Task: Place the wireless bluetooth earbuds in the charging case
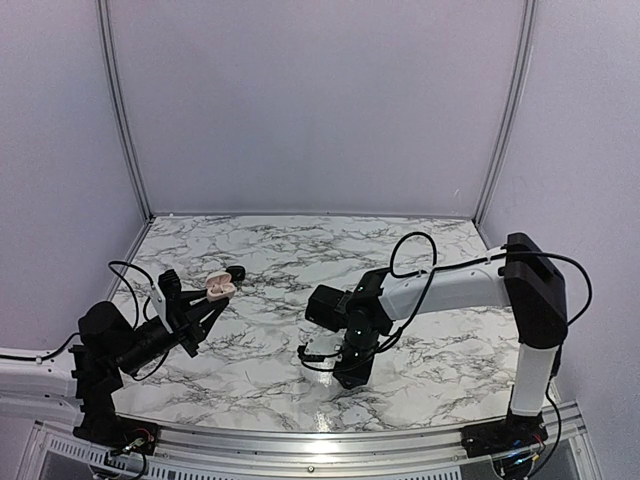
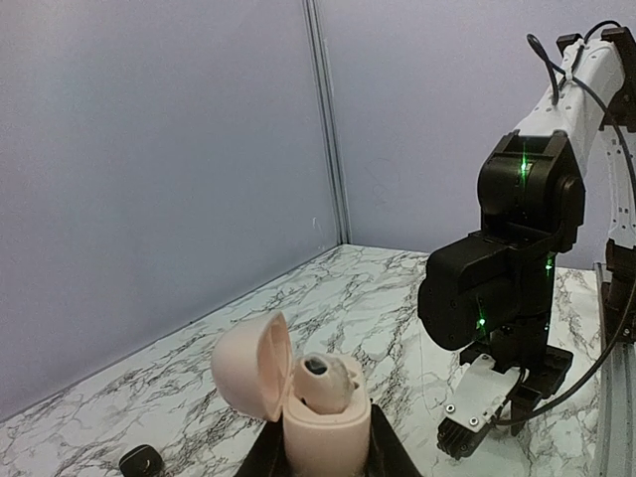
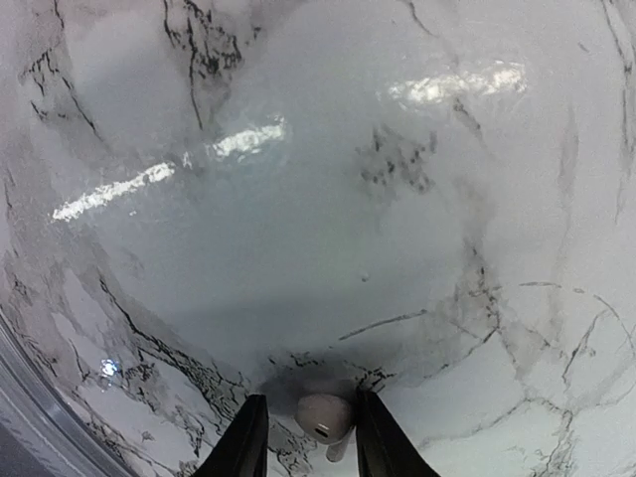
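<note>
Earbud position is deciding this step: the loose earbud (image 3: 323, 417), pale with a dark opening, is lying on the tabletop (image 3: 427, 229) directly between the right jaws. Those jaws are pointing down at it and standing a little apart, straddling it rather than clamping it. The earbud is sitting off centre. It is almost touching the finger on the right of the wrist view, and a dark gap is showing toward the other finger. Its rounded head is lying between the fingertips, and a short stem seems to be trailing back toward the wrist. That suggests the long axis is running along the gap and not across it, with the stem's end showing just above the frame edge. The charging case (image 2: 323, 437) is sitting well apart from these jaws, off to their left. It is clamped upright in the left jaws, with its lid hanging open to one side and its hollow facing up. A seated earbud (image 2: 323, 376) appears to be filling one pocket. The right arm is the nearer one to the loose piece, so the coming move is probably calling for closing across the narrow width. An uneven squeeze is risking a nudge sideways.
</note>
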{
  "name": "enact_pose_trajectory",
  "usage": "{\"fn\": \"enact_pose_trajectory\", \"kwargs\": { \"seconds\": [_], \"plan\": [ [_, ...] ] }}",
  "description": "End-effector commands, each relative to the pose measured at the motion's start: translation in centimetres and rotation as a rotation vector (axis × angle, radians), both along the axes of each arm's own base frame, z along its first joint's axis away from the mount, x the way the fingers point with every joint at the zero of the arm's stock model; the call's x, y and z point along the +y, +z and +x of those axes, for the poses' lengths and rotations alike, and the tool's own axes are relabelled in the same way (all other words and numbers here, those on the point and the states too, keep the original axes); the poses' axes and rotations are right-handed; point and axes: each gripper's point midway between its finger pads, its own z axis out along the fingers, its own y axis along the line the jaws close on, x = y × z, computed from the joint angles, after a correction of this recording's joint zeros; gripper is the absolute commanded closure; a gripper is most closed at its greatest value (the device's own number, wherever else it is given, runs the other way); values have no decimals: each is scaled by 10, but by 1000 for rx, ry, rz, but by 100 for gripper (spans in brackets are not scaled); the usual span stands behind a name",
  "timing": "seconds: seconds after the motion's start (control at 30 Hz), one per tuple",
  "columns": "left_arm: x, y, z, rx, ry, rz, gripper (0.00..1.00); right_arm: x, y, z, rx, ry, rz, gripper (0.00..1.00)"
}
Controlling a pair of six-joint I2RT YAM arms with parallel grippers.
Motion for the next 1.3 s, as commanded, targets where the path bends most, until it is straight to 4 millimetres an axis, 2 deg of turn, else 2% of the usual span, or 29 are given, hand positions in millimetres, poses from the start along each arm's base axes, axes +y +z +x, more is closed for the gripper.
{"fn": "enact_pose_trajectory", "kwargs": {
  "seconds": [0.0,0.4,0.87,1.0,1.27],
  "plan": [
    [2,14,-1,-27,1,-40,100,-9,-10,-7,25,4,-83,68],
    [4,12,0,-27,7,-37,100,-6,-6,4,-20,-4,-127,74],
    [4,13,0,-28,8,-41,100,0,-6,5,-25,6,-148,75],
    [4,13,0,-27,8,-37,100,-1,-5,10,-55,6,-159,80],
    [4,13,1,-23,14,-41,100,17,12,15,-84,18,-66,87]
  ]
}}
